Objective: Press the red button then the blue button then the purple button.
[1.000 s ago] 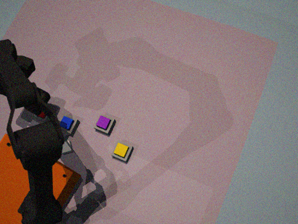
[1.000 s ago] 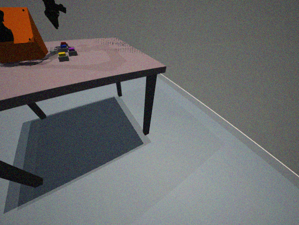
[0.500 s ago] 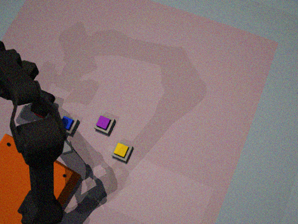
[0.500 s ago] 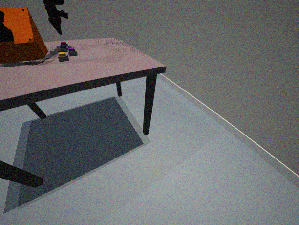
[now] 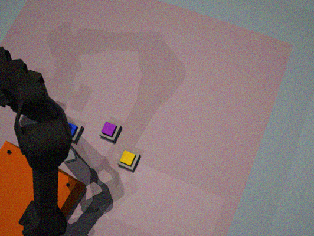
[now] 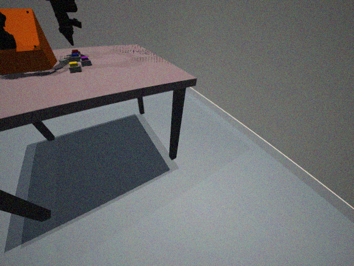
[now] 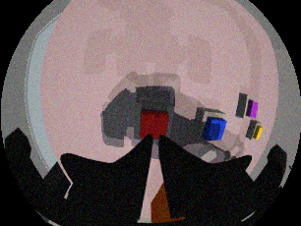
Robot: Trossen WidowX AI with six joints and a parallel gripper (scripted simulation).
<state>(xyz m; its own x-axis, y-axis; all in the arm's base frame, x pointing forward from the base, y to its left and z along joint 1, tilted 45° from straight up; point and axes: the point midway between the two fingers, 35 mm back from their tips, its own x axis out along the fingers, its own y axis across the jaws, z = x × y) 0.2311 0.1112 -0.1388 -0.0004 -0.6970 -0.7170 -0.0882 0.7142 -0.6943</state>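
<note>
My gripper [image 7: 154, 138] is drawn nearly shut with nothing between the fingers, the two tips meeting in a blunt point; that suits a poke, so I leave it as is.

Key relation: in the wrist view the red button [image 7: 154, 122] sits dead ahead of the fingertips, on the line of the narrow gap between them, just beyond the tips; I judge it lies almost straight below along my approach axis, with little or no sideways correction owed; the exterior view shows my gripper [image 6: 70, 40] pointing down and hanging apart from the button cluster on the table [image 6: 121, 72], so the cap is not yet touched.

Neighbours: the blue button [image 7: 213, 128] lies to the right of red in the wrist view, close beside it; the purple button [image 7: 253, 108] and the yellow button [image 7: 258, 132] lie farther right again, near the view's edge; from above, my arm hides red altogether and covers part of the blue button [image 5: 73, 128], while the purple button [image 5: 109, 129] and yellow button [image 5: 127, 157] show whole.

Step in hand, as I judge it: the first press, not yet made; the caps are square, so no long axis to align with.

Risk: any drift rightward on the descent would bring a finger onto blue out of turn; a small white block shows in shadow near the blue button.
</note>
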